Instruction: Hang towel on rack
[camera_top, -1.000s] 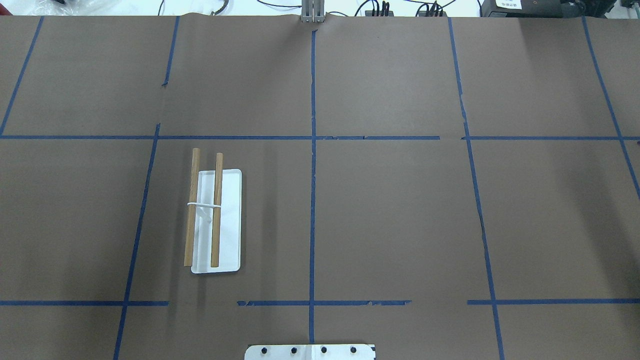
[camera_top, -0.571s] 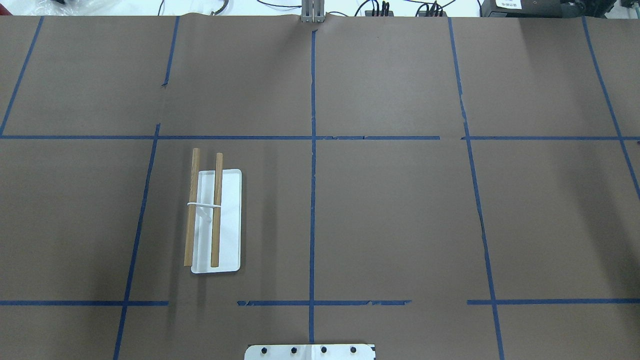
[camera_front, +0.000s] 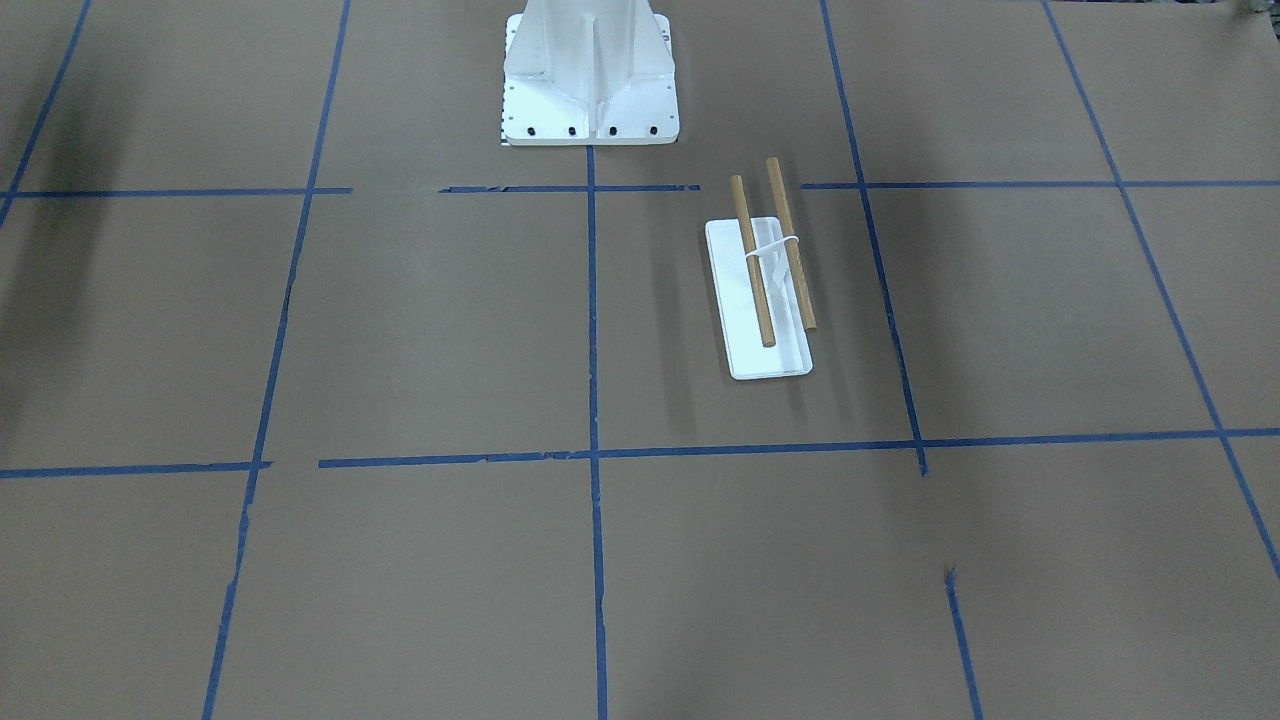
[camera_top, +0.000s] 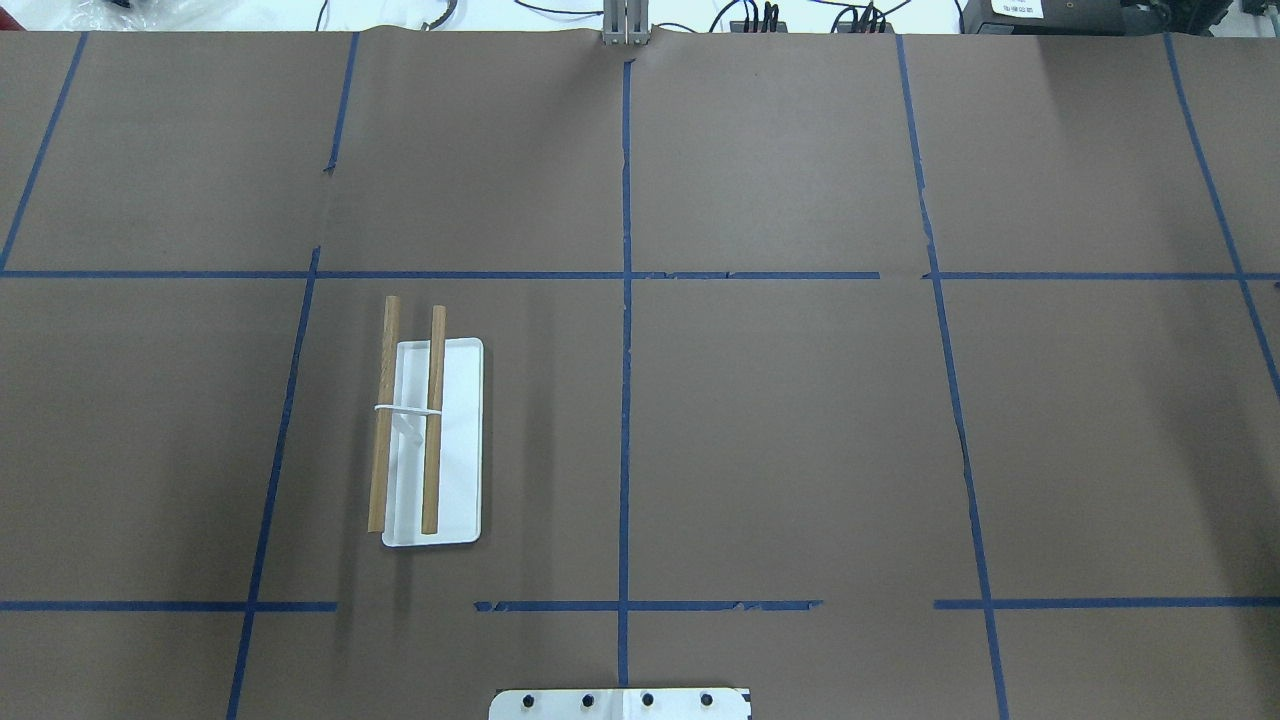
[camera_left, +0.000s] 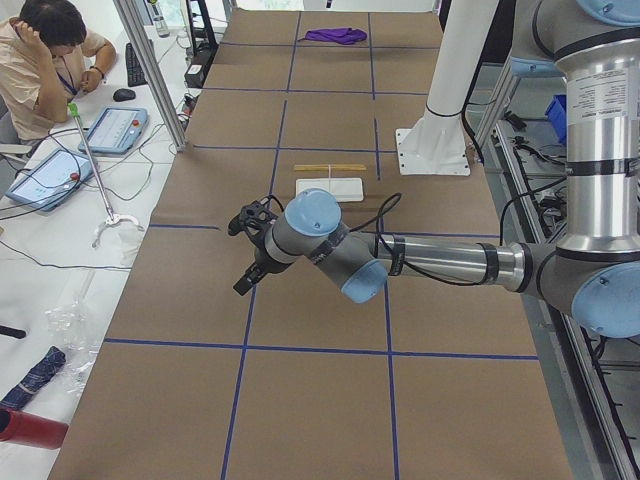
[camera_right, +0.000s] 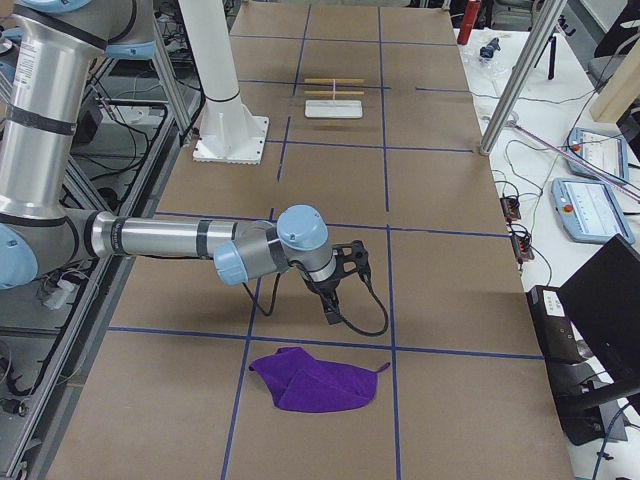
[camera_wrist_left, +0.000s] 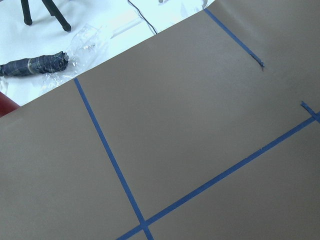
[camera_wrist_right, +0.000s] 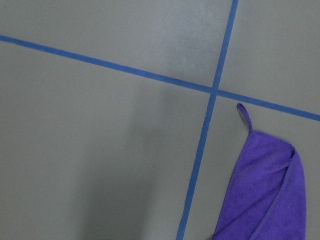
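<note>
While the rack (camera_top: 433, 420) stands alone left of centre in the overhead view, the towel (camera_right: 315, 380) lies crumpled on the brown paper at the lower middle of the right-side view, well apart from it. The right gripper (camera_right: 331, 308) hangs just above and beside the cloth. The left gripper (camera_left: 243, 285) hovers over bare table in the left-side view. Both are spread open.

The long carry is the likely hazard: a pinch on one fold could let the cloth slip free, and a dragging hem could tip the light stand.

Neither towel nor arms show in the overhead and front-facing views. The right wrist camera and the right-side view both show the towel's corner loop (camera_wrist_right: 244, 114).
</note>
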